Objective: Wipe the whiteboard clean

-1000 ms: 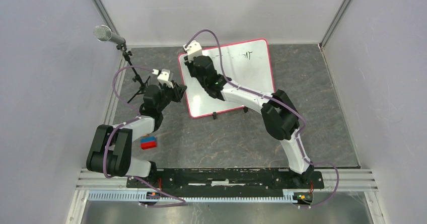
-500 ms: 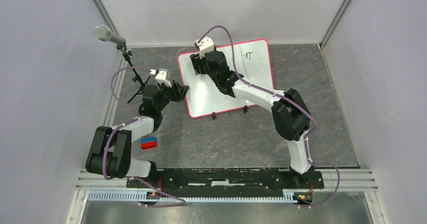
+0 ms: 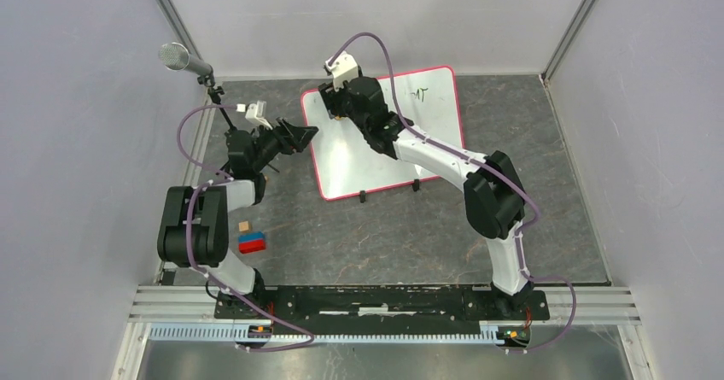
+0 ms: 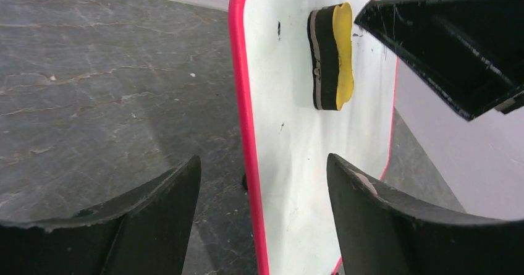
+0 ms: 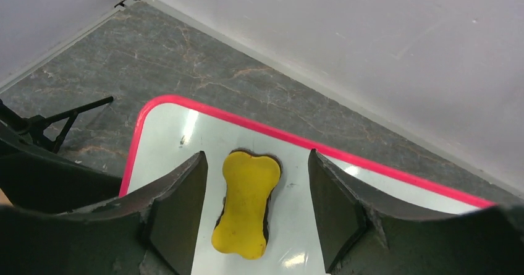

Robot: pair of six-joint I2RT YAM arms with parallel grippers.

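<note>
Grey marbled table [image 3: 410, 235], and at far left a microphone [image 3: 175, 55] on its stand. A red-and-blue block [image 3: 252, 243] sits by the left arm's base. Left gripper [image 3: 307, 131] has its jaws spread wide and empty, just beside the left rim of the whiteboard [image 3: 384, 154]. That whiteboard stands propped up at the far middle of the table. On its far-left corner is a yellow eraser [image 5: 246, 202]. Right gripper [image 5: 253, 160] is in front of it, jaws spread either side, not pinching. Black writing [image 3: 417, 95] shows further right.

Probably a robotics lab test cell: boxed in by plain grey panels [image 3: 77, 141], fitted with an aluminium mounting rail [image 3: 171, 299] and a microphone [image 3: 174, 55] on a stand [image 3: 224, 117].
</note>
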